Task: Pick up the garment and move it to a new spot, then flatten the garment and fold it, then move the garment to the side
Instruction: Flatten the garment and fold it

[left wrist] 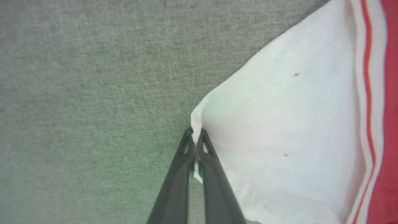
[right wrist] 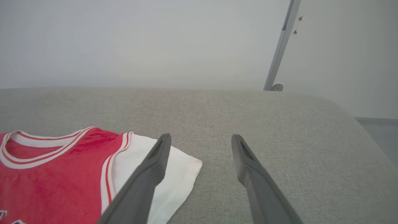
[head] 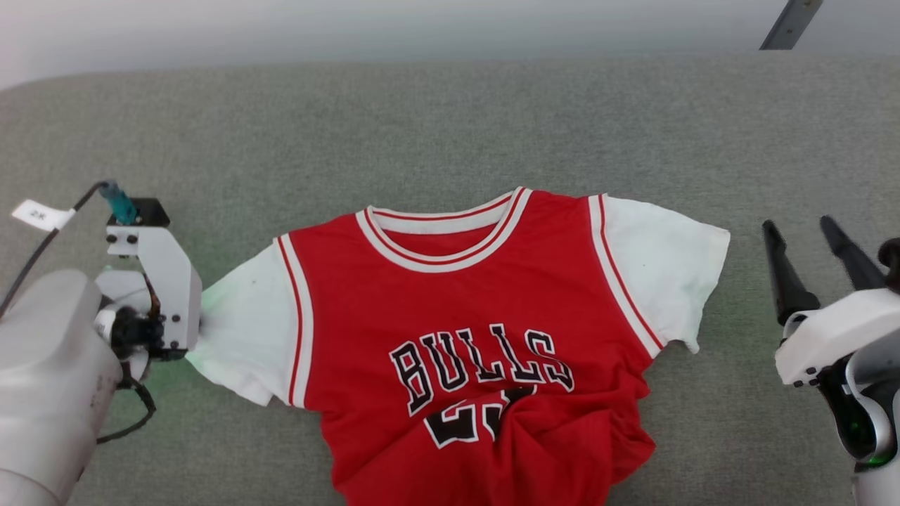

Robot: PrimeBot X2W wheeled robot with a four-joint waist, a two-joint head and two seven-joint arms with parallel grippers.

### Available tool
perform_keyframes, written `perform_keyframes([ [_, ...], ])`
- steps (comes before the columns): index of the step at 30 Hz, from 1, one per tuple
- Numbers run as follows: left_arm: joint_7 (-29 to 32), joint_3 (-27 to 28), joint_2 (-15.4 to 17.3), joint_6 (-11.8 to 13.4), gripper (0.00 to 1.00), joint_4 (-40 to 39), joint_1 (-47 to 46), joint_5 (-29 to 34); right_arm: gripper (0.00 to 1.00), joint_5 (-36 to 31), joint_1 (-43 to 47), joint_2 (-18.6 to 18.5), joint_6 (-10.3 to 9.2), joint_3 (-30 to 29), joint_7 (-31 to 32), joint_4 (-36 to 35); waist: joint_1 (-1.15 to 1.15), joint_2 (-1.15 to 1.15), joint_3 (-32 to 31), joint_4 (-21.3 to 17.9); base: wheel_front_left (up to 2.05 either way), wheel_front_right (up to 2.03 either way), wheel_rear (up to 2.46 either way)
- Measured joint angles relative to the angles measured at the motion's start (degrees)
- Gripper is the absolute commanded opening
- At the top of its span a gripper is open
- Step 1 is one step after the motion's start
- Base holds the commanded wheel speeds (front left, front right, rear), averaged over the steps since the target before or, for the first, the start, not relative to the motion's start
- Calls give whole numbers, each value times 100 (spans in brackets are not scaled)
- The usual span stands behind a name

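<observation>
Bright, even, diffuse light leaves almost no shadows on the grey woven cloth surface. A faint green glow tints it beside the left gripper; the left wrist view is slightly soft.

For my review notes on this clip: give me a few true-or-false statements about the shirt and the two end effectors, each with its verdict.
1. The left end effector is shut on the edge of the garment's white sleeve. True.
2. The right end effector grips the other sleeve. False: it stands open, holding nothing.
3. The lettering faces up. True.
4. The garment's lower part lies flat. False: it is bunched up below the lettering.
</observation>
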Motion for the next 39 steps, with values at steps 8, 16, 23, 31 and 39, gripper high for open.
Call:
perform_keyframes([
  [8, -102, -56, -132, -44, 0, -62, -229, -12, 100, 400, -586, -222, 0, 156, 1298, 716, 0, 0, 206, 163, 0, 0, 0],
  [16, -208, -186, -326, -68, 0, -189, -460, 9, 100, 662, -1405, -504, 0, 323, 2351, 1769, 0, 0, 407, 448, 0, 0, 0],
  [23, -308, -280, -420, -92, 0, -272, -586, -2, 100, 679, -2037, -586, 0, 281, 3006, 2611, 0, 0, 545, 647, 0, 0, 0],
  [31, -407, -327, -456, -104, 0, -288, -643, -155, 0, 645, -2802, -665, 0, 145, 4054, 3485, 0, 0, 627, 782, 0, 0, 0],
  [39, -469, -345, -424, -107, 0, -87, -822, -188, 0, 586, -2945, -525, -1, 205, 3796, 3397, 0, 0, 393, 743, 0, 0, 0],
])
